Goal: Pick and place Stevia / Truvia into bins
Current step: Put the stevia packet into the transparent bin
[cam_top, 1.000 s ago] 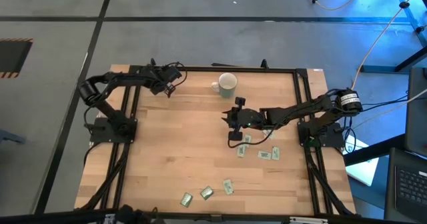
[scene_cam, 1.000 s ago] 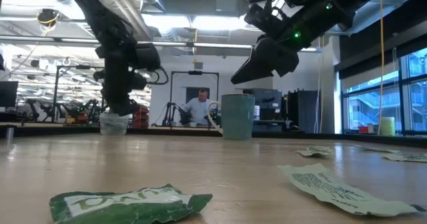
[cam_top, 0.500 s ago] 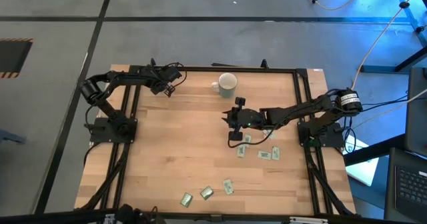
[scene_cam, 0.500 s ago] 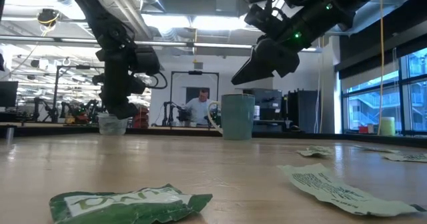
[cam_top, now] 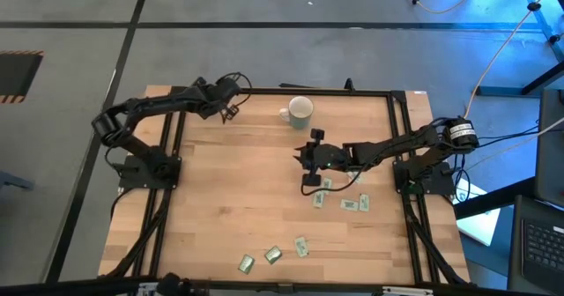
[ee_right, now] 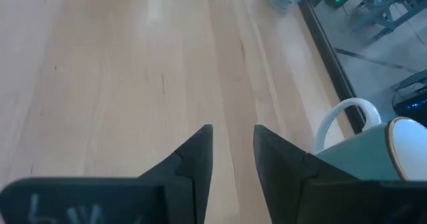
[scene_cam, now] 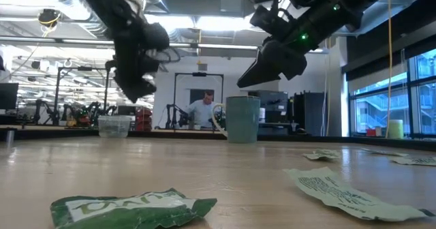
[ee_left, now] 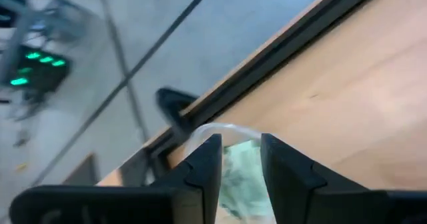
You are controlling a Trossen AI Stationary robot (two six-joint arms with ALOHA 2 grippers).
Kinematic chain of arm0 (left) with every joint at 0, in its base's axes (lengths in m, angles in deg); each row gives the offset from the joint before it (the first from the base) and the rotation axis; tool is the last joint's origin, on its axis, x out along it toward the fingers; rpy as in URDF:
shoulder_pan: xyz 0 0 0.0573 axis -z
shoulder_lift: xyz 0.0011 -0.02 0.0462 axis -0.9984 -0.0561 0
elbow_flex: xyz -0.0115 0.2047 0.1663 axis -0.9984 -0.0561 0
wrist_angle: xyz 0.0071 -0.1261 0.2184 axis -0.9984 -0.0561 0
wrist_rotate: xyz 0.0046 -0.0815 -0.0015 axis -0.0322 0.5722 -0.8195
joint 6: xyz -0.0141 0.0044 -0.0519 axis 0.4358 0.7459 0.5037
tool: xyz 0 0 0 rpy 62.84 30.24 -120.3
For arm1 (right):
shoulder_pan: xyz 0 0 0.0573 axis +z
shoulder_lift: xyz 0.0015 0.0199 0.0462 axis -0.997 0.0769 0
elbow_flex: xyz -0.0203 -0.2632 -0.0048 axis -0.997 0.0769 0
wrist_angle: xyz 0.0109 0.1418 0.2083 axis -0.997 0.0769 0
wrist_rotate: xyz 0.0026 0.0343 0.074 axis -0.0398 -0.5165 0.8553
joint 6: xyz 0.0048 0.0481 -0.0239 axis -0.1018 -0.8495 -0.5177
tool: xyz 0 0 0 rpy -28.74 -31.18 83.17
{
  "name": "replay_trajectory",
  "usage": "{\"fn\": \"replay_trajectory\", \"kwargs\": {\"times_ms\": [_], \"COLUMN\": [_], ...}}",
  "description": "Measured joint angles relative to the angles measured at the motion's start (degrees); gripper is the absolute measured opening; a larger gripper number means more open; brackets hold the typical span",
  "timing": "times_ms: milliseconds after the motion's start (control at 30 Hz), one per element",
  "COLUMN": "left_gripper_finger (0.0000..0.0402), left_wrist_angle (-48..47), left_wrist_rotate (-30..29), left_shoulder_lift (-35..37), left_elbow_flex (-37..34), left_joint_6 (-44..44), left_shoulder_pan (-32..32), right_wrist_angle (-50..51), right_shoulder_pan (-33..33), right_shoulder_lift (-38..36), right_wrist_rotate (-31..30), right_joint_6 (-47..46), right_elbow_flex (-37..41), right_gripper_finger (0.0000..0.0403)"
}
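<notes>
Low view from bench level: I see a green sachet (scene_cam: 129, 210) lying nearest the camera and a white one (scene_cam: 337, 191) just beyond it on the wooden bench (scene_cam: 204, 168), with more sachets (cam_top: 339, 195) loosely scattered under my right arm in the high view. My right hand (scene_cam: 262, 69) hovers mid-bench above them, fingers parted and holding nothing. Behind it stands the pale green mug (cam_top: 300, 111) near the far edge. My left hand (scene_cam: 136, 86) hangs above the clear cup (scene_cam: 114, 125) at the far left corner, fingers slightly apart and empty; its wrist view shows sachets inside the cup. A person (scene_cam: 203, 110) stands in the room beyond.
</notes>
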Motion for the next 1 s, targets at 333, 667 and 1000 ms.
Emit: {"fn": "replay_trajectory", "kwargs": {"times_ms": [333, 667, 1000], "left_gripper_finger": [0.009, 0.0092, 0.0091], "left_wrist_angle": [7.98, 46.32, 60.14], "left_wrist_rotate": [22.71, 35.8, 36.96], "left_shoulder_lift": [11.8, 18.55, 18.59], "left_elbow_flex": [-2.23, -20.48, -27.15], "left_joint_6": [3.95, 7.64, 8.93], "left_shoulder_pan": [10.46, 27.42, 38.31], "right_wrist_angle": [8.14, 33.7, 58.6], "right_shoulder_pan": [1.75, 3.23, 3.21], "right_shoulder_lift": [0.02, 0.02, 0.02], "right_wrist_rotate": [0.03, 6.57, 9.55], "right_joint_6": [-0.79, -25.94, -49.22], "right_elbow_flex": [0.0, -7.51, -12.85], "right_gripper_finger": [0.0113, 0.0113, 0.0113]}}
